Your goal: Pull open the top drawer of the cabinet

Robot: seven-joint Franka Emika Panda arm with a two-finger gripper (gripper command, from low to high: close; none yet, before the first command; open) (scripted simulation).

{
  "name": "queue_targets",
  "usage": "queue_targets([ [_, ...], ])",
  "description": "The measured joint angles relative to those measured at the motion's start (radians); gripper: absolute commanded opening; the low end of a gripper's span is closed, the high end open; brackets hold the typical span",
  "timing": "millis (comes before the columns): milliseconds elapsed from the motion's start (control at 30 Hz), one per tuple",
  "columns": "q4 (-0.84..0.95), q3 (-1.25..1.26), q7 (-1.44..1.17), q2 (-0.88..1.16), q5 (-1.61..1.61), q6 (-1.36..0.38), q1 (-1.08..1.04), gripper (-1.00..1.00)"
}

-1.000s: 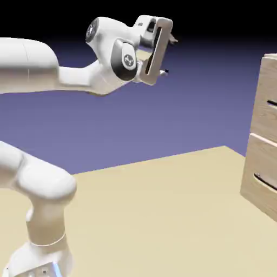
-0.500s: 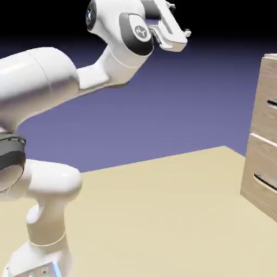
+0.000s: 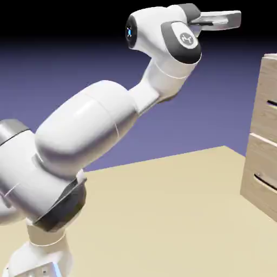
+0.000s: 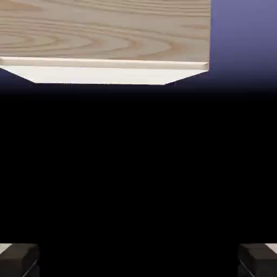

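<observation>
Pale wood-grain and flat, the top drawer front (image 3: 266, 116) wears a short dark handle (image 3: 272, 103), closed on the cabinet (image 3: 259, 178), a tall beige wooden chest at the exterior view's right. Up high, well apart from it, the white arm's two-finger gripper (image 4: 138, 259) has its fingers spread wide, nothing between them.

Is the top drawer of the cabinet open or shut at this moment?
Shut: in the exterior view, the top drawer does not stick out past the lower drawer front.
</observation>
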Motion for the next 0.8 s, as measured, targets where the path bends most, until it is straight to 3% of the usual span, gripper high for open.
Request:
queue_targets([
  [800, 0.358, -0.415, -1.044, -0.280, -0.816, -0.119, 0.591, 0.00],
])
